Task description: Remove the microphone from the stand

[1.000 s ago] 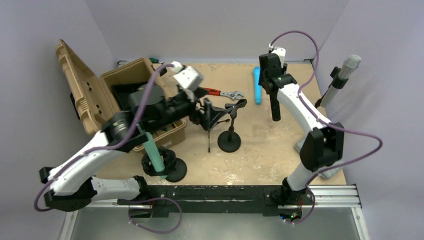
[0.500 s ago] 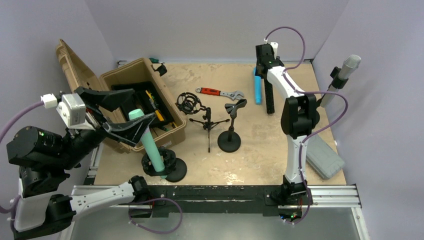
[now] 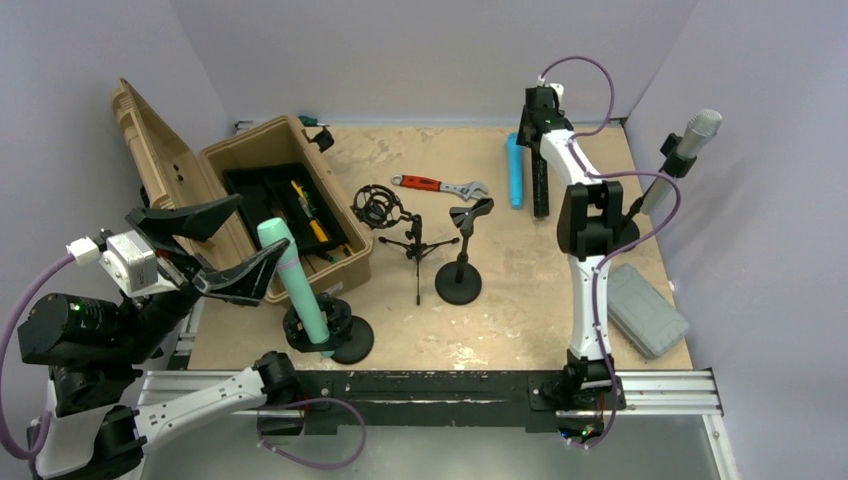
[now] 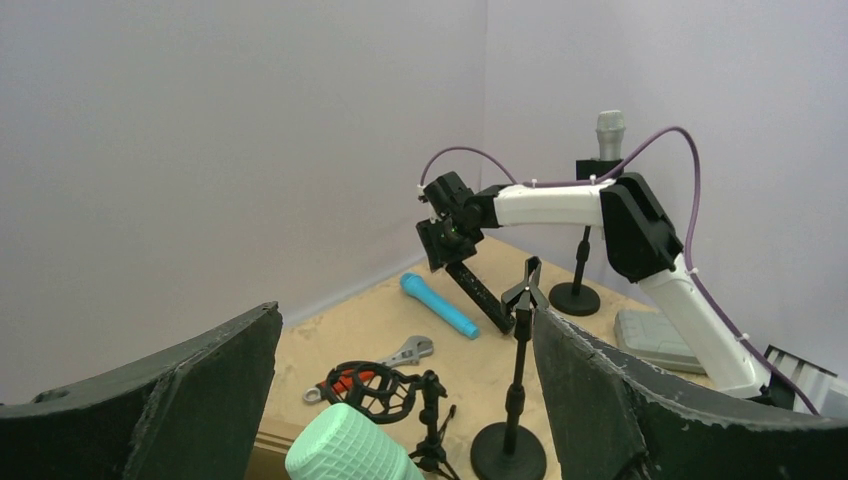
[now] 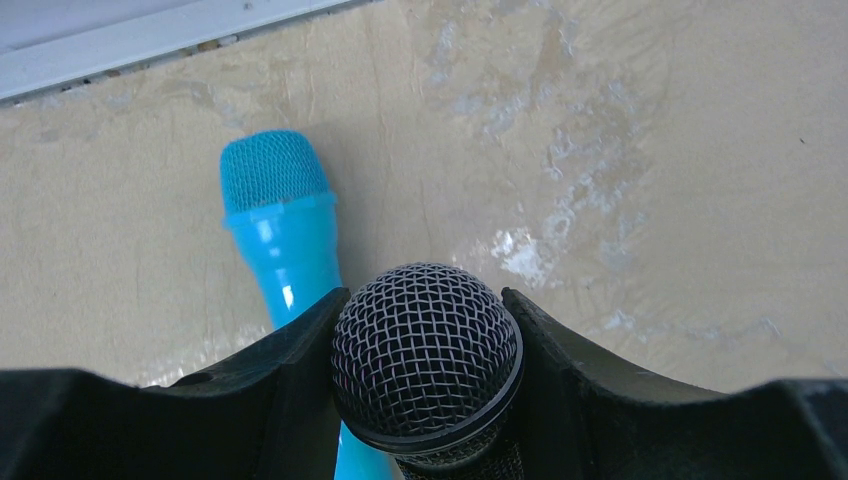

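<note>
Black mic [image 5: 427, 365] tight in R hand [image 5: 423, 300], by blue mic [image 5: 280, 210]; L hand [image 4: 405, 330] wide open.

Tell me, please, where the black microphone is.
Top view: the black microphone is held in the right gripper at the far right of the table, beside the blue microphone.

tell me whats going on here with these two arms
The right arm's fingers are clamped on the head of a black microphone, held low at the far side of the table, just above a blue microphone that lies flat there. The left arm's fingers are spread wide and hold nothing, raised near the front left corner. Beside them a mint green microphone stands in its stand. A clip stand in the middle is empty.
</note>
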`<state>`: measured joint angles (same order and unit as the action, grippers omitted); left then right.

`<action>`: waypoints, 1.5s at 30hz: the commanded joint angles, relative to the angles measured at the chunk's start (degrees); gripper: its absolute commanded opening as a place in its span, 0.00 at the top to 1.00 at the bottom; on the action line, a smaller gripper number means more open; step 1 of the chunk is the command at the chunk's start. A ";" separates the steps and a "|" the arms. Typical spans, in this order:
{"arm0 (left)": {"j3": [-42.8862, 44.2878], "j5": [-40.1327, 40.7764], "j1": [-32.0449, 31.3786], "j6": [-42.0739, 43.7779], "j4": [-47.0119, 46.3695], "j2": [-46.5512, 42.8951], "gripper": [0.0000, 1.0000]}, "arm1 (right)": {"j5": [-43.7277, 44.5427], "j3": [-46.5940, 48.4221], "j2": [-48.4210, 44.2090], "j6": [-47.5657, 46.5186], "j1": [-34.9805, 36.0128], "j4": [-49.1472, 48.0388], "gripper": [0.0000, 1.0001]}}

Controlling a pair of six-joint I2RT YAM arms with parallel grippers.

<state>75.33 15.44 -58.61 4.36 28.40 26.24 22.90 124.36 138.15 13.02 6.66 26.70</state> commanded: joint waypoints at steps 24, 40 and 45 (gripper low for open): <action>-6.69 -10.44 11.23 -1.12 -8.35 -0.23 0.10 | -11.26 8.59 7.77 -0.79 -2.34 -6.22 0.55; -7.73 -10.17 11.67 -1.11 -9.33 -0.51 0.10 | -14.79 10.36 5.19 0.75 -2.39 -3.09 0.34; -7.83 -10.21 11.68 -1.10 -9.41 -0.37 0.11 | -12.19 9.80 -0.39 3.20 -2.42 1.61 0.34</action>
<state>67.68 5.56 -47.27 3.64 21.43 25.85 9.41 132.49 145.69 13.52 4.38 24.43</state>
